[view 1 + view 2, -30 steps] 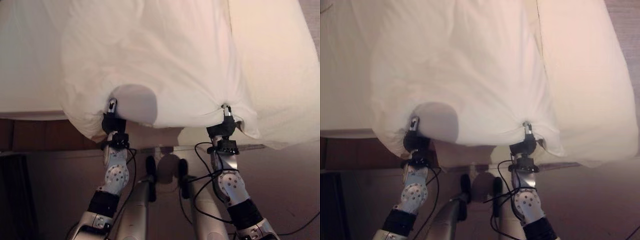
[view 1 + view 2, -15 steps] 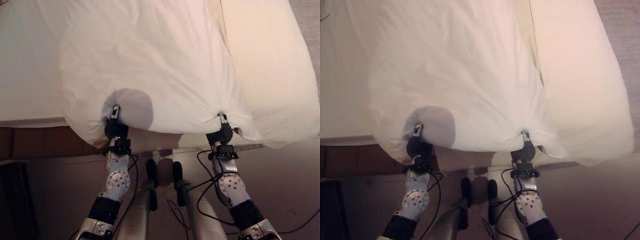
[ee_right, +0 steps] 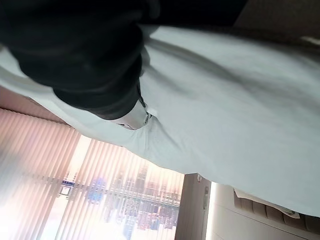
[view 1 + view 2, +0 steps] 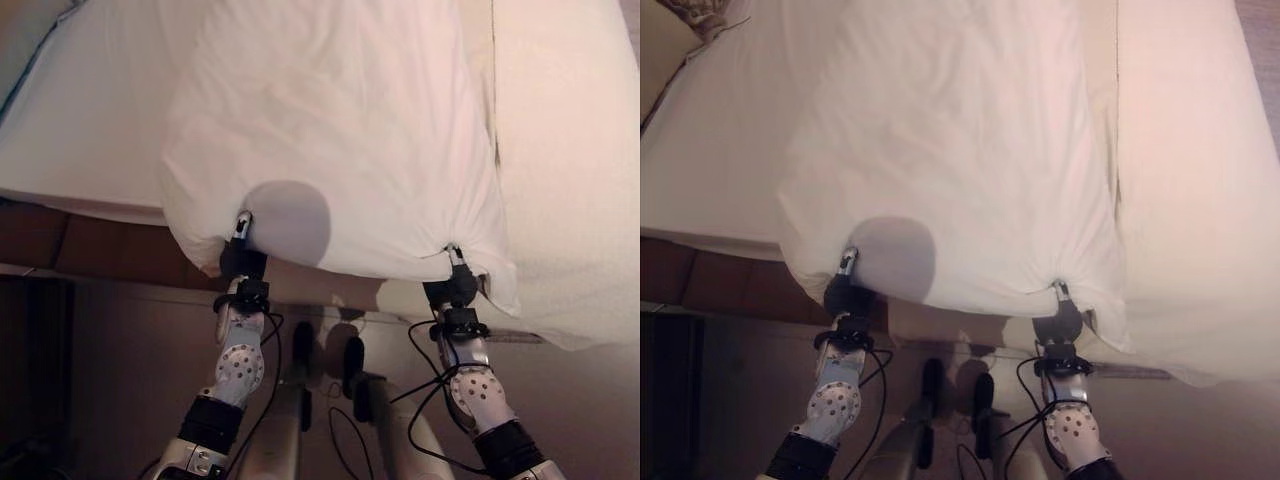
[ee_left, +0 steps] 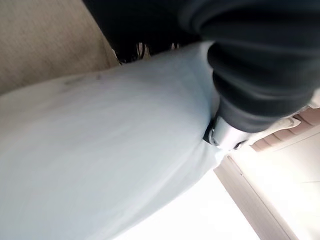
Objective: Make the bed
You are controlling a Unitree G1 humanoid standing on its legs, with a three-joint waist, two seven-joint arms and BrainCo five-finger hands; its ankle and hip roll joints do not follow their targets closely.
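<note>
Bedding is covering a little over half of the scene: the bed [image 4: 90, 150] is lying under a white sheet, a second white cover [image 4: 570, 200] is running along its right side, and a big white pillow [image 4: 340, 130] is resting on top, between them. The pillow's near edge is hanging a little over the bed's near side.

Both hands are reaching up to this near edge. The left hand [image 4: 240, 262] is sitting at the pillow's near left corner and the right hand [image 4: 455, 288] at its near right corner, well apart from each other. The cloth is bunching into small folds around each one, and the fingers are closed on the pillow.

I am judging that the step in hand is placing the pillow squarely on the bed. To do it well, both hands should be moving together at the same pace, so that the pillow is not turning. The near edge should be ending parallel to the bed's edge and fully on the mattress.
</note>
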